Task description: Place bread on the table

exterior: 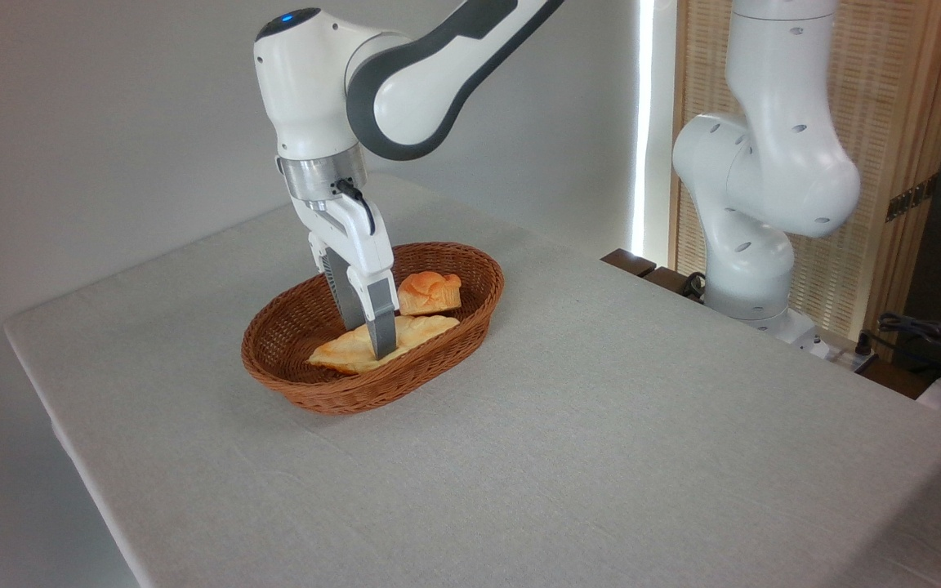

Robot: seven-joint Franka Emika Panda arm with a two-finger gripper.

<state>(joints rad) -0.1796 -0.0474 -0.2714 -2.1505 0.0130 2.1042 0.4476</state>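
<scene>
the arm reaches down from above, its gripper (368, 339) pointing downward with 2 fingers wide open.

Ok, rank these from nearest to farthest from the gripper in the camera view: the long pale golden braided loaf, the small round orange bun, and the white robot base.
1. Long pale golden braided loaf: directly at the gripper fingertips, in the brown wicker basket.
2. Small round orange bun: just right of the fingers, at the basket's back.
3. White robot base: far right, beyond the table edge.

Single fixed camera, raised, looking down across the table (601, 457) corner, mid-distance
</scene>
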